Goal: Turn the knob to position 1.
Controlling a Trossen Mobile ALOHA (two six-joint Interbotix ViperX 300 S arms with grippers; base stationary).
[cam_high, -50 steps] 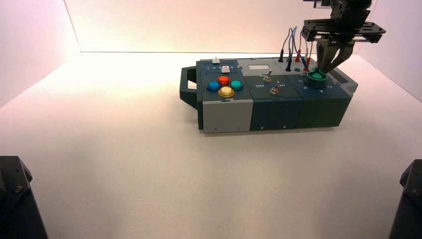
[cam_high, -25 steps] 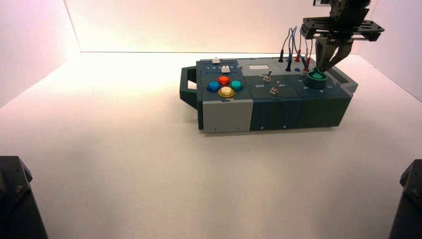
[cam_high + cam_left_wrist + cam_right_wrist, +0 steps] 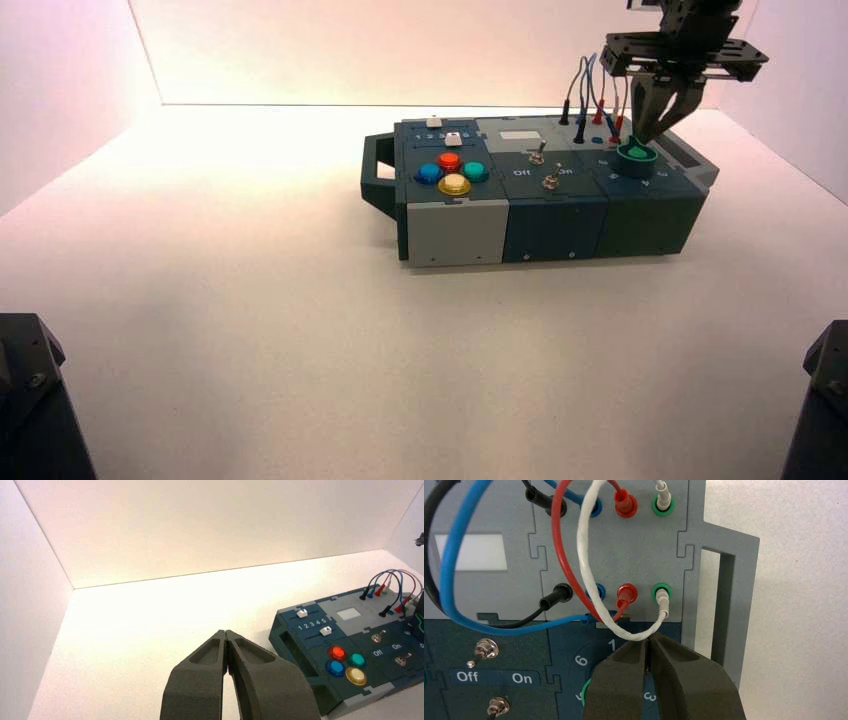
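The green knob sits on the right end of the box. My right gripper hangs just above it, pointing down with its tips at the knob's far edge. In the right wrist view this gripper is shut, tips pressed together with nothing seen between them. It covers most of the knob, of which only a sliver of green rim shows. The dial digits 1, 6 and 3 are readable around it; the pointer is hidden. My left gripper is shut and parked well away from the box.
Looped wires plugged into sockets stand just behind the knob, and the white wire touches the right fingertips. Two metal toggle switches sit mid-box. Coloured push buttons and sliders occupy the box's left end, with a handle.
My right gripper's fingers have stayed together above the knob, and the gripper has risen slightly. The left arm and the box have not moved.
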